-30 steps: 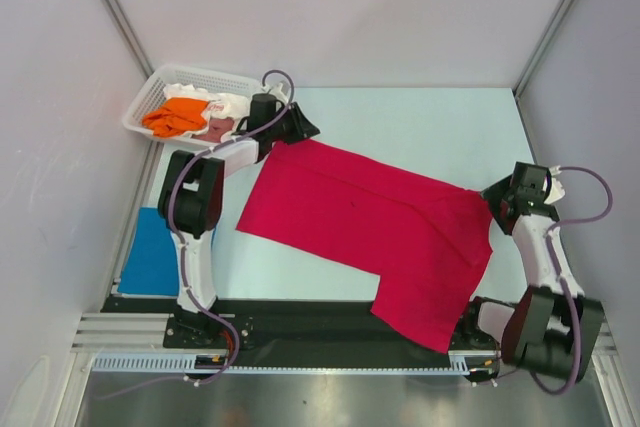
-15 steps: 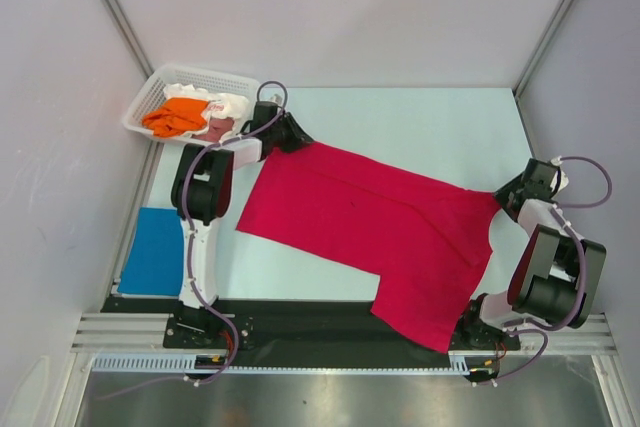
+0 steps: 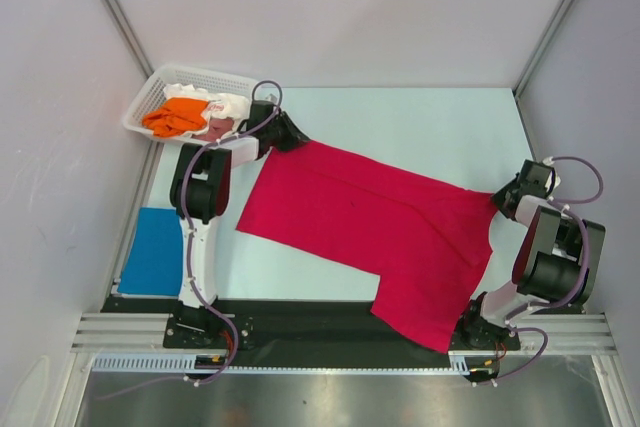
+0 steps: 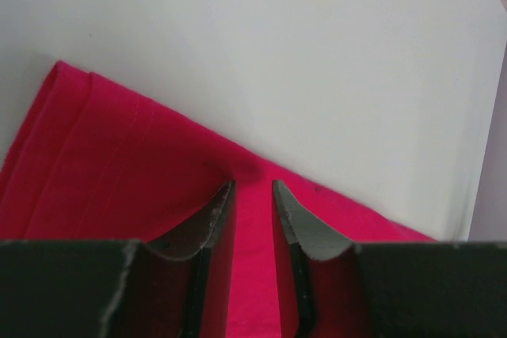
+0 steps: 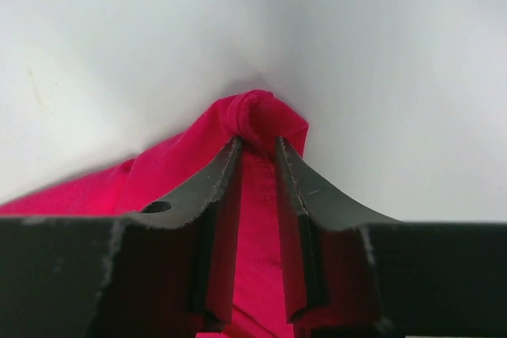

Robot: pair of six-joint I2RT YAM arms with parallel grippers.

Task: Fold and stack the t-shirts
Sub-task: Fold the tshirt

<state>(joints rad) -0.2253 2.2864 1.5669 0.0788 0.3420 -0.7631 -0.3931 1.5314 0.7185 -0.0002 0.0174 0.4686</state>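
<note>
A large crimson-red t-shirt (image 3: pixel 370 222) lies spread diagonally over the table. My left gripper (image 3: pixel 293 137) is at its far left corner. In the left wrist view (image 4: pixel 253 184) the jaws stand narrowly apart with the red cloth (image 4: pixel 119 164) between them. My right gripper (image 3: pixel 503 197) is at the shirt's right corner. In the right wrist view (image 5: pixel 257 142) it pinches a bunched fold of the red cloth (image 5: pixel 174 172). A bright blue shirt (image 3: pixel 155 252) lies flat at the near left. Orange (image 3: pixel 178 115), dusty-pink (image 3: pixel 215 129) and white (image 3: pixel 232 104) shirts lie in the basket.
The white lattice basket (image 3: pixel 200 74) stands at the far left corner, just behind my left arm. Grey walls close in the table on the left, back and right. The red shirt's lower end hangs over the near edge onto the black rail (image 3: pixel 300 317).
My right arm has folded down and its wrist has sunk, low at the shirt's corner. My left gripper has shifted slightly left. The shirt has hardly moved.
</note>
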